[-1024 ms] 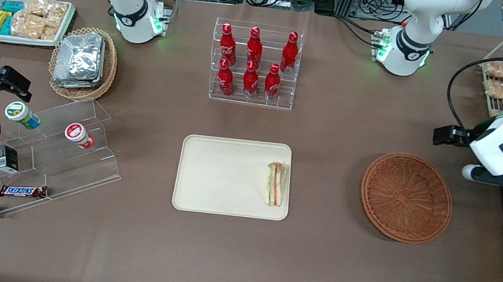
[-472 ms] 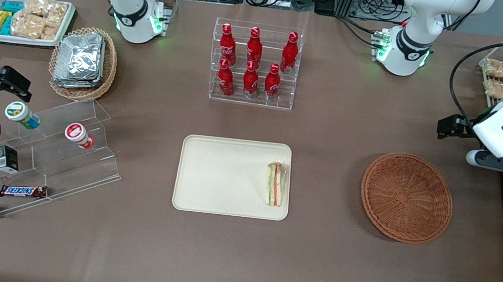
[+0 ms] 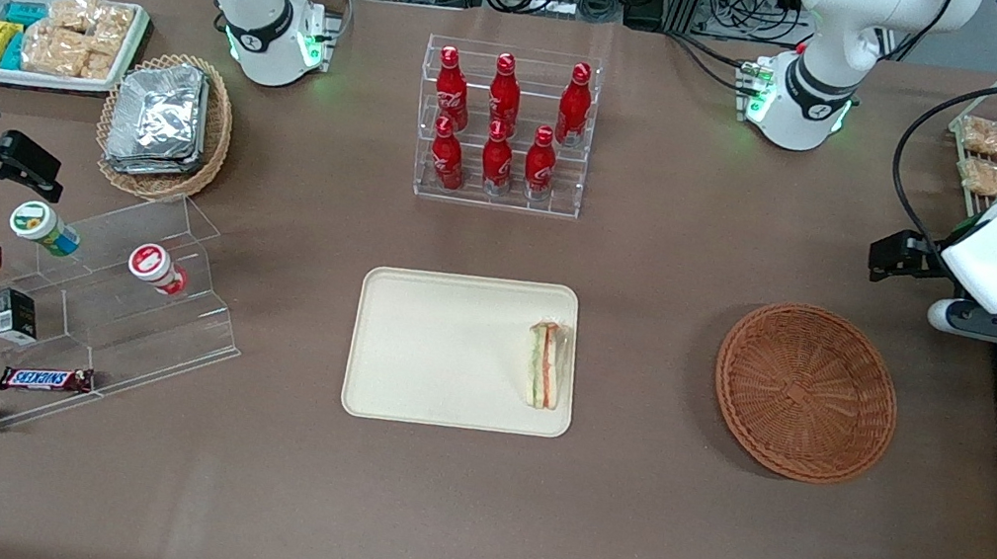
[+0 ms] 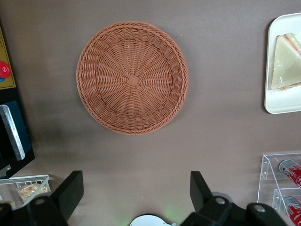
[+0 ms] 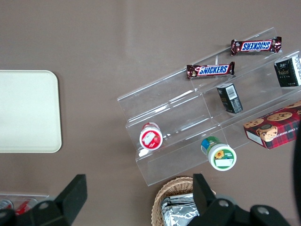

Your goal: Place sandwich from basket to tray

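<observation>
Sandwich (image 3: 546, 364) lies flat on the tray (image 3: 437, 350), against the tray's short edge nearest the basket (image 3: 806, 391); it sits fully inside the rim as far as the front view shows. Basket holds nothing, woven floor bare in the left wrist view. Judged state: the transfer looks complete, with nothing obviously left except perhaps parking the arm. Pincer (image 4: 136, 190) is released, fingers spread wide with nothing between them, held high over the tabletop (image 3: 637, 541) near the basket, at the working arm's end and well apart from the tray. Orientation of sandwich: long axis runs roughly parallel to the tray's short edge, i.e. toward and away from the front camera. Filling stripes, green and red-orange, follow that same axis. In the front view the wedge appears broader at the end farther from the camera and narrower at the nearer end. Wrist view shows the triangular white bread face up (image 4: 285, 63), with the striped cut side along one edge.
</observation>
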